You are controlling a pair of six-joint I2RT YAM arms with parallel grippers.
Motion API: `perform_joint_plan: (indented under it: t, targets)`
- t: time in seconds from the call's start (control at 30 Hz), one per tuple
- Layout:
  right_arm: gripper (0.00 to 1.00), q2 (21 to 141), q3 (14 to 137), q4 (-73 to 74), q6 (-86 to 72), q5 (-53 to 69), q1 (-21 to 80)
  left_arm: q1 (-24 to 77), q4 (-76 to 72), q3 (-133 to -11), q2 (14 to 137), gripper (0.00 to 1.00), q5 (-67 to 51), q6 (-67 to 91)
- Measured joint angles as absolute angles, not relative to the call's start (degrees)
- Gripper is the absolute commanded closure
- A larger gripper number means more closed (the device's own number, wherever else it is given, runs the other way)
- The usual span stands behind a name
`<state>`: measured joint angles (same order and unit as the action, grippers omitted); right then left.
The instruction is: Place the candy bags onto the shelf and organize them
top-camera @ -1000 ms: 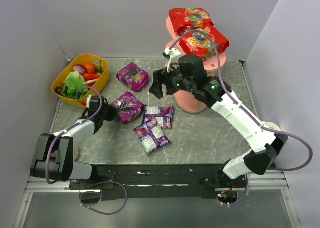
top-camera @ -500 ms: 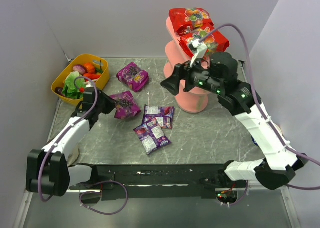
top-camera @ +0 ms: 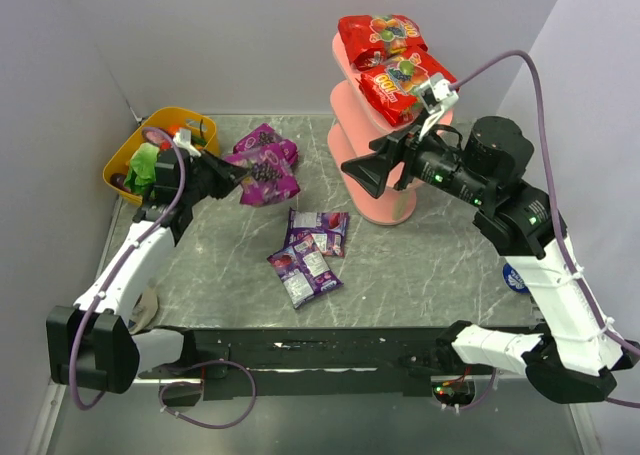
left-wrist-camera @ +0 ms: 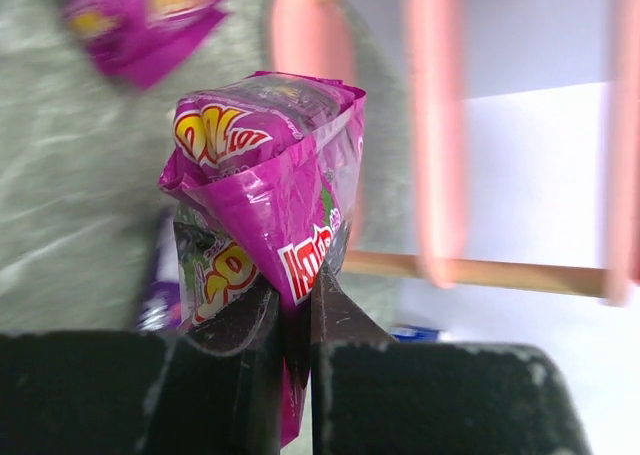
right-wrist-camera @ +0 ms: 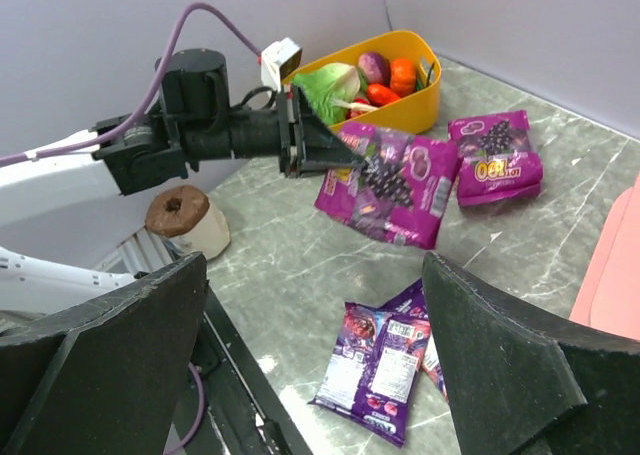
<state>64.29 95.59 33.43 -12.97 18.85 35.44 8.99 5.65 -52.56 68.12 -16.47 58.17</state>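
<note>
white links (top-camera: 140,260), black joints (top-camera: 497,145), purple cables (top-camera: 522,55); left gripper (left-wrist-camera: 295,300) black

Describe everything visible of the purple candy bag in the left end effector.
The purple candy bag is glossy, crinkled plastic with yellow and white lettering and dark fruit print. The left end effector pinches one edge, shut on it. The bag hangs above the table, touching nothing else, near the yellow basket.
</note>
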Motion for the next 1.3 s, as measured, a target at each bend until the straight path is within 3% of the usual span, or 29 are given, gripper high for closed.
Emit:
perform_joint_plan:
  t: [0.2, 0.43, 0.87, 1.3]
  targets:
    - [0.06, 61.89, 95.59, 33.93, -12.97, 17.58, 35.35, 11.16, -0.36, -59.27, 74.67, 0.99, -19.11, 64.07]
    - [0.06, 58.13, 95.57, 34.20, -12.91, 14.02, 35.33, 17.58, -6.42, -74.98, 89.27, 0.99, -20.14, 67.51]
    - [0.04, 54.83, 95.55, 33.93, -11.86, 5.37, 34.96, 23.27, -26.74, -89.97, 116.60, 0.99, -26.33, 83.11]
    - [0.05, 52.88, 90.94, 34.11, -12.36, -0.69, 34.83, 25.12, -16.10, -113.54, 130.28, 0.99, -24.77, 81.71]
